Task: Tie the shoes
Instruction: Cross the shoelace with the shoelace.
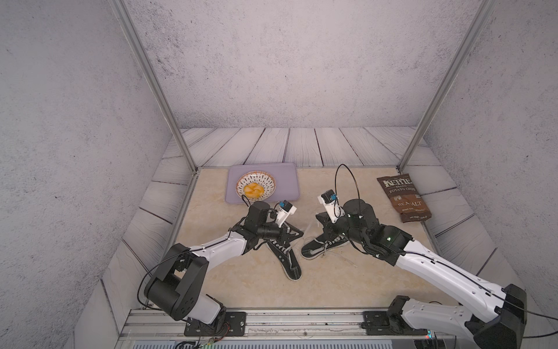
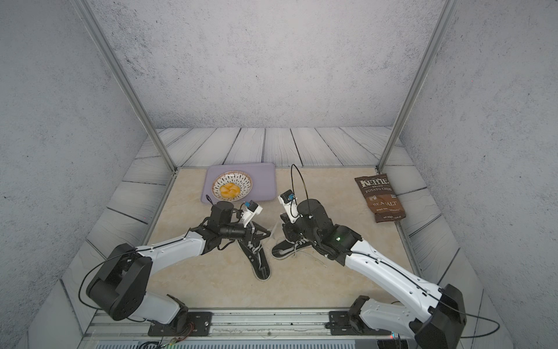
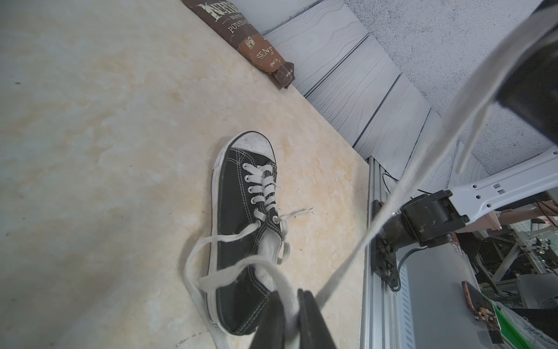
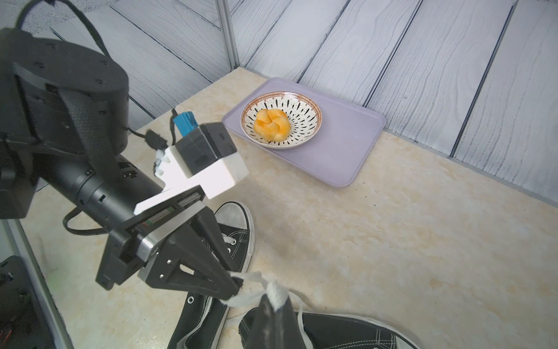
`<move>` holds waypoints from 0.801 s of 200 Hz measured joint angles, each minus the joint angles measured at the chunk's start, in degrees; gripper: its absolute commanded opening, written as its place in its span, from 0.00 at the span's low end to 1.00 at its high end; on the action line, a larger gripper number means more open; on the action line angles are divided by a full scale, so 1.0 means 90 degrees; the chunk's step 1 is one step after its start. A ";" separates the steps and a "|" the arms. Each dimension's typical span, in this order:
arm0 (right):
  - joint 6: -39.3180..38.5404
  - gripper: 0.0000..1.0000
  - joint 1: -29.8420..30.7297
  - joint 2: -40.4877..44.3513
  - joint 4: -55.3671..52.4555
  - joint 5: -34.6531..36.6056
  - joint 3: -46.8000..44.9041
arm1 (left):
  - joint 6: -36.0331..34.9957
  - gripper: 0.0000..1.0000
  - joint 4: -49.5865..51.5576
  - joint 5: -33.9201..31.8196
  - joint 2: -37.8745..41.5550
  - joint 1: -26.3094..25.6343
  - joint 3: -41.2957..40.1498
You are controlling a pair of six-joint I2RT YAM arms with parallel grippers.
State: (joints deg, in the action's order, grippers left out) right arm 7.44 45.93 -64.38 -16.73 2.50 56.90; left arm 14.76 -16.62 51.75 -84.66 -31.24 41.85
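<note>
Two black shoes (image 1: pixel 288 261) (image 1: pixel 321 246), two claws (image 4: pixel 237 286) (image 4: pixel 273 302), one lilac tray (image 1: pixel 285 181), one patterned bowl (image 1: pixel 241 183), one bun (image 4: pixel 271 125), one chip bag (image 1: pixel 403 196).

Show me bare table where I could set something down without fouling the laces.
Widest: the bare table between the shoes and the front rail. Also the back gap between tray and chip bag. Crowded: the middle, where left gripper and right gripper pinch laces.

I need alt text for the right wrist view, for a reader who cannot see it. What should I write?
The left gripper and the right gripper each pinch the white lace above two black sneakers. Behind them, a purple tray holds a patterned bowl with a yellow bun.
</note>
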 measured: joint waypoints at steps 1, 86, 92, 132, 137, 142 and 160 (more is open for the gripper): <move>0.0000 0.00 0.0000 0.0000 0.0000 0.0002 0.0000 | -0.0005 0.19 -0.0002 0.0012 0.0000 0.0000 0.0000; 0.0000 0.00 -0.0005 -0.0049 -0.0019 0.0056 0.0005 | -0.0075 0.25 -0.0187 0.0165 -0.0015 0.0000 -0.0070; 0.0000 0.00 -0.0005 -0.0049 -0.0019 0.0049 0.0005 | -0.0092 0.25 -0.0189 0.0163 -0.0022 0.0000 -0.0070; 0.0000 0.00 -0.0007 -0.0061 -0.0029 -0.0112 0.0019 | -0.0214 0.27 -0.0177 0.0119 -0.0189 0.0000 -0.0066; 0.0000 0.00 -0.0007 -0.0075 -0.0029 -0.0134 0.0046 | -0.0231 0.27 -0.0172 0.0100 -0.0211 0.0000 -0.0061; 0.0000 0.00 -0.0007 -0.0090 -0.0027 -0.0153 0.0068 | -0.0250 0.27 -0.0165 0.0075 -0.0228 -0.0002 -0.0061; 0.0000 0.00 -0.0012 -0.0124 -0.0017 -0.0231 0.0114 | -0.0335 0.27 -0.0131 0.0012 -0.0255 -0.0007 -0.0039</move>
State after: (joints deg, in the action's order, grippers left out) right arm 7.44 45.82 -65.49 -16.88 0.43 57.93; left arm 11.75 -17.80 51.86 -86.96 -31.31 41.50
